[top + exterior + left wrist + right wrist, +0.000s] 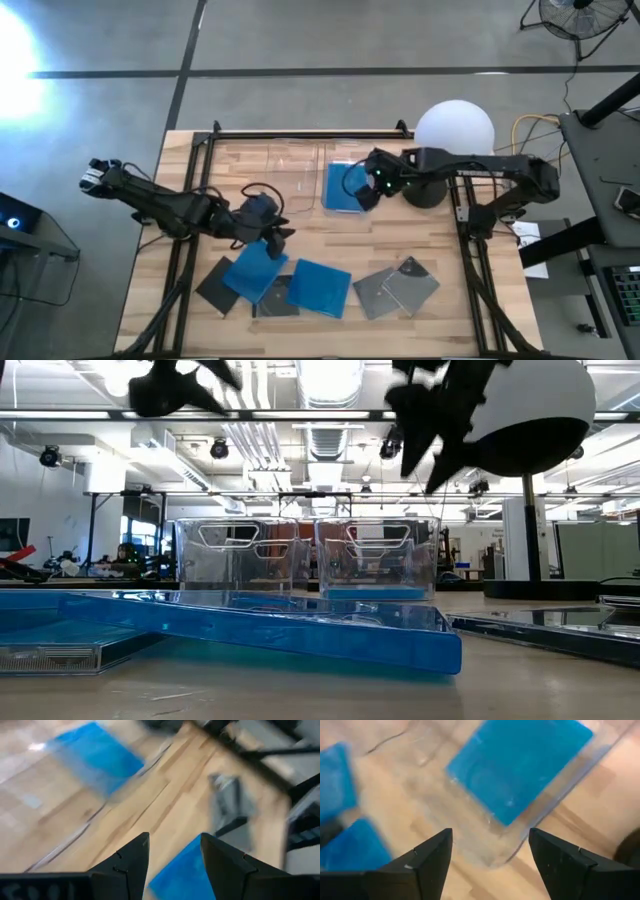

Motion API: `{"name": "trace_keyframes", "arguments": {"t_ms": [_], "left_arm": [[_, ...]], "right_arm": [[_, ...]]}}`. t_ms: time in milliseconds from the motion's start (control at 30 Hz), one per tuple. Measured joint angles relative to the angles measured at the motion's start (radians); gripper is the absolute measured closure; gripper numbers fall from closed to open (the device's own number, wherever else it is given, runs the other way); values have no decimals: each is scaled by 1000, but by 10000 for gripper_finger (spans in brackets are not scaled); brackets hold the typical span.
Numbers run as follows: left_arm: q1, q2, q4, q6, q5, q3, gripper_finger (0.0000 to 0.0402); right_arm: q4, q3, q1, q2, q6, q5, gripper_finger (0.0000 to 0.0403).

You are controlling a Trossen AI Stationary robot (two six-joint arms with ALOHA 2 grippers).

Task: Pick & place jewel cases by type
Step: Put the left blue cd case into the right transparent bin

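Right jaws (362,190) spread and empty above the right clear bin (345,166) — a blue jewel case (520,762) lies flat inside.
Left jaws (272,234) also stand apart, gripping nothing, above a tilted blue case (253,270) in the table's near row. Beside it: a second blue case (320,288), dark cases (274,300) partly beneath, two grey cases (397,289) further right — all on the wooden table (400,235). The left clear bin (295,170) adjoins the right one.

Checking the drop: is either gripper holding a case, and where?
Neither. The right gripper is open above the blue case in the bin; the left gripper is open too.
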Motion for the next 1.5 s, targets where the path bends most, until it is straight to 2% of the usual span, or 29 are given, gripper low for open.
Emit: {"name": "trace_keyframes", "arguments": {"t_ms": [133, 267, 467, 600, 700, 867, 1100, 1367, 1500], "left_arm": [[1, 0, -268, -152, 46, -4, 241], [-3, -1, -430, -329, 148, -55, 241], [-32, -2, -447, -471, 294, -191, 241], [-70, -2, -368, -476, 379, -287, 241], [-93, -2, -259, -471, 444, -361, 241], [-110, -2, -74, -492, 490, -463, 241], [-111, -6, 116, -522, 486, -525, 241], [-91, -1, 530, -526, 335, -609, 241], [-74, 0, 585, -534, 324, -643, 241]], "right_arm": [[-14, 14, 75, -6, 55, -19, 150], [3, -4, 126, -6, 186, -100, 155], [6, -26, 211, -5, 283, -75, 158], [33, -54, 243, -5, 315, -69, 159], [75, -84, 256, -5, 336, -113, 161], [254, -168, 278, -5, 414, -184, 161], [562, -278, 310, 3, 534, -184, 161], [599, -295, 334, 106, 628, -156, 161], [690, -295, 349, 207, 732, -177, 161]]}}
